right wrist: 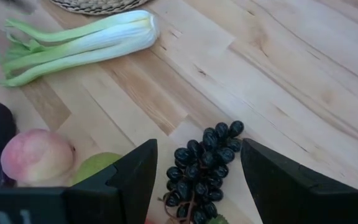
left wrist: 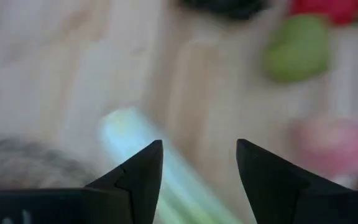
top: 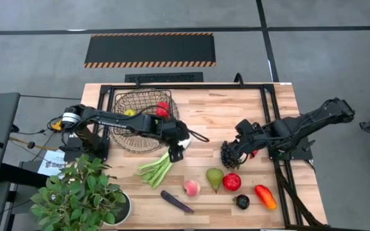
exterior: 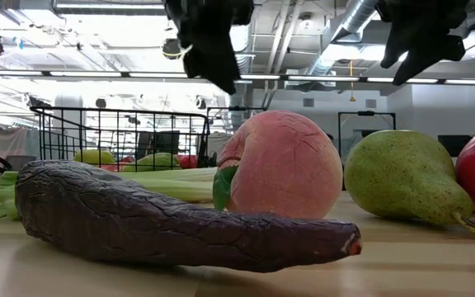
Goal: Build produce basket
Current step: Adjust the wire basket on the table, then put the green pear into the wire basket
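Observation:
The wire basket (top: 140,122) stands on the table's far left and holds a red apple (top: 162,109) and a green fruit (top: 130,113). My left gripper (top: 176,153) (left wrist: 199,144) is open and hovers over the white root end (left wrist: 126,127) of the celery stalk (top: 159,168), which lies flat on the table. My right gripper (top: 235,153) (right wrist: 199,144) is also open, above the dark grapes (right wrist: 201,165) (top: 226,154). In the low view both grippers (exterior: 209,49) (exterior: 423,41) hang well above the tabletop.
Along the near edge lie a peach (top: 191,187), green pear (top: 214,178), red apple (top: 232,181), purple aubergine (top: 176,201), orange pepper (top: 265,197) and a small dark fruit (top: 241,201). A potted plant (top: 76,196) fills the near left corner. Bare wood lies between the arms.

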`<action>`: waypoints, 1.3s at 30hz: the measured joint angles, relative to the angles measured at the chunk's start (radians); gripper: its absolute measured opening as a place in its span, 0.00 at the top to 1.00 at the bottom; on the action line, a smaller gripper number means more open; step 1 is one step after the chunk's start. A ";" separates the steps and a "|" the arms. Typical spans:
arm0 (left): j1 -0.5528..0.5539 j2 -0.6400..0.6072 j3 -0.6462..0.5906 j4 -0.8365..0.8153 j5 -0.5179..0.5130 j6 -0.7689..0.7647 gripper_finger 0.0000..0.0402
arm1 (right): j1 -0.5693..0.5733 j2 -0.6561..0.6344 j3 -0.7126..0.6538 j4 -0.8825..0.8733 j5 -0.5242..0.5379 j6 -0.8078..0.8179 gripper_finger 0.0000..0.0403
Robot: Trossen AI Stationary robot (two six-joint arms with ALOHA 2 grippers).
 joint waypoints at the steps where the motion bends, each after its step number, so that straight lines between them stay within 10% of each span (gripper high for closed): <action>1: 0.000 0.000 0.001 0.009 0.037 0.002 0.53 | 0.000 -0.001 0.000 0.000 0.000 0.000 0.37; 32: 0.128 0.070 0.000 -0.274 -0.265 0.081 0.53 | 0.046 0.008 0.000 0.009 -0.005 -0.021 0.37; 39: 0.137 0.070 0.009 -0.213 -0.027 0.070 0.53 | 0.078 0.008 0.000 -0.027 -0.099 0.050 0.37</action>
